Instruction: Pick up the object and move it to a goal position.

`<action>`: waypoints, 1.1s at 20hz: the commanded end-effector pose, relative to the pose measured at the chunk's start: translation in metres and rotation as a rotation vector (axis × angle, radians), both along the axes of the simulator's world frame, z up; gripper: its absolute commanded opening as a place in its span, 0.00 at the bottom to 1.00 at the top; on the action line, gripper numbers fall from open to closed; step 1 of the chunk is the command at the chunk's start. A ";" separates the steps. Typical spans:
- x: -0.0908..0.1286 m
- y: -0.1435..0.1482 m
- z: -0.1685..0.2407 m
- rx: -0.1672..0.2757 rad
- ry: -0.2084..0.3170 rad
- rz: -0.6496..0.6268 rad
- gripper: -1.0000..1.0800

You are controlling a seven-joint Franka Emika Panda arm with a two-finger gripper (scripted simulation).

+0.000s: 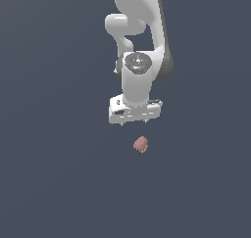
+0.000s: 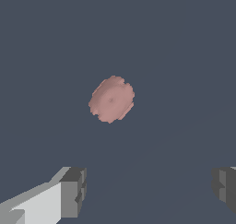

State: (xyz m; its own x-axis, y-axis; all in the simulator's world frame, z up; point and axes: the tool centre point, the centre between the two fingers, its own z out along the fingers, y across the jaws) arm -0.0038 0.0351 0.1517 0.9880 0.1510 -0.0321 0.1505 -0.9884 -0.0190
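Pinkish-red matte chunk, the object, sits alone on the flat dark slate-blue surface, slightly below the exterior view's centre. Lumpy, roughly blocky, much smaller than the hand above it. In the wrist view the object reads as a rounded blob with notched edges, lying free on the surface, nothing touching it.

Gripper is at roughly 12 o'clock from the object in the exterior view, just a bit toward 11, near but apart; clear gap between the fingertips and the chunk. Claw is spread wide: in the wrist view the two dark grey fingertips sit far apart at opposite sides of the frame with only bare surface between them. The object lies ahead of that gap, not inside it. Gripper holds nothing.

White gripper body is squared off, pointing down. Above it the white arm rises toward 12 o'clock and runs out of frame, with dark grey trim on its side.
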 end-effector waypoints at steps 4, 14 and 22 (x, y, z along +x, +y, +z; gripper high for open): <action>0.007 0.005 -0.008 -0.002 -0.005 0.124 0.96; 0.025 0.018 -0.029 -0.003 -0.017 0.429 0.96; 0.037 0.029 -0.045 -0.001 -0.028 0.665 0.96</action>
